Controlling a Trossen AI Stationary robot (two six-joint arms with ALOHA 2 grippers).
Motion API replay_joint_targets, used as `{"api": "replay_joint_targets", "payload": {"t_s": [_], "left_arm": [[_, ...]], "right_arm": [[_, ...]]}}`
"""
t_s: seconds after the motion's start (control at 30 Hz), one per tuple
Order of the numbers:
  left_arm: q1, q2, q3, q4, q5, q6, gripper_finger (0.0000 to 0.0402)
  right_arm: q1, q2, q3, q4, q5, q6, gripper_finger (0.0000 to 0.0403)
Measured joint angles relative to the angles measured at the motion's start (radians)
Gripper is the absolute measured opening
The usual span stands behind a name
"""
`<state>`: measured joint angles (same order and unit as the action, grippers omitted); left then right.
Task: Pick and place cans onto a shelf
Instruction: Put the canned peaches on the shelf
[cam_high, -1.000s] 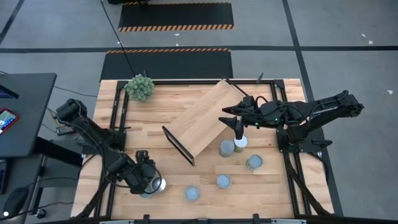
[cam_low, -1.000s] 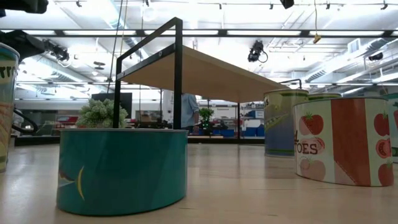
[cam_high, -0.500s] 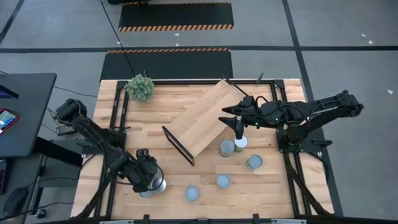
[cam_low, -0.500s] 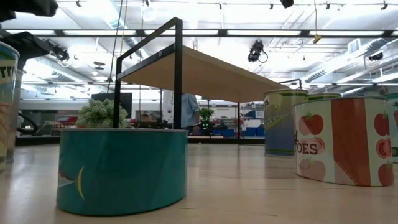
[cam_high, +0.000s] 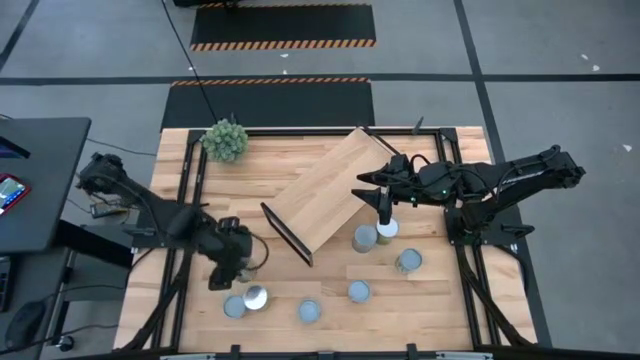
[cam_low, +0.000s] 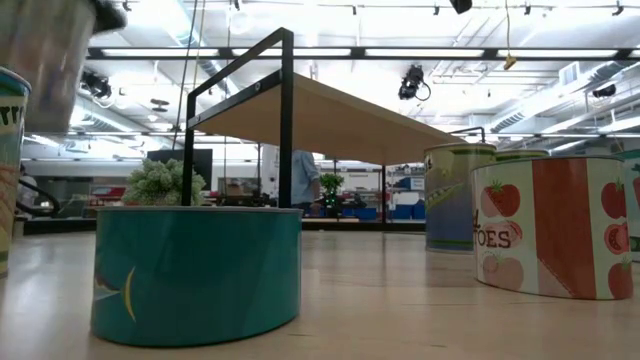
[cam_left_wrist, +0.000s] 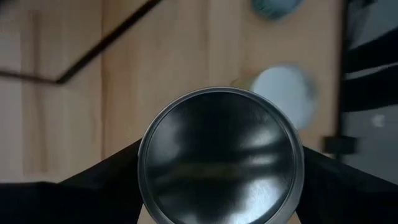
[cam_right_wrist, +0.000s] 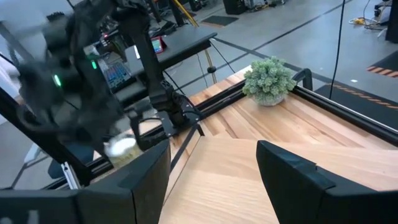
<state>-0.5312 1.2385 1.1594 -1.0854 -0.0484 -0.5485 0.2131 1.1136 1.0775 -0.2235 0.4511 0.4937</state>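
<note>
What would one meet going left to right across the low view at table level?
Striped can at the edge → teal can → shelf above → tomato can.

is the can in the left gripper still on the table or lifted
Lifted: the left gripper grips the can between its fingers, table far beneath it.

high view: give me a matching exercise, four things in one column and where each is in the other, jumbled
Things:
1. plant
2. shelf
3. left pincer
4. right pincer

Places:
A. set at a slant mid-table
B. closed on a can, above two cans near the table's front edge
C. far left corner of the table
D. above the white-topped can by the shelf's end

Pairs: 1-C, 2-A, 3-B, 4-D
</note>
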Motion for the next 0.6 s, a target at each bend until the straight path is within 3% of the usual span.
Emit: {"api": "replay_joint_targets", "payload": {"t_s": [0.2, 0.3, 0.6], "left_arm": [[0.130, 0.005, 0.225, -0.085, 0.017, 0.137, 0.0316], [0.210, 0.019, 0.315, -0.050, 0.016, 0.194, 0.0317], [0.493, 0.200, 0.498, 0.026, 0.002, 0.464, 0.0317]], "right_arm": [[0.000, 0.000, 0.000, -0.024, 0.000, -0.007, 0.0246], [0.000, -0.002, 0.000, -0.041, 0.000, -0.007, 0.0246], [-0.029, -0.066, 0.000, -0.082, 0.029, 0.000, 0.0238]]}}
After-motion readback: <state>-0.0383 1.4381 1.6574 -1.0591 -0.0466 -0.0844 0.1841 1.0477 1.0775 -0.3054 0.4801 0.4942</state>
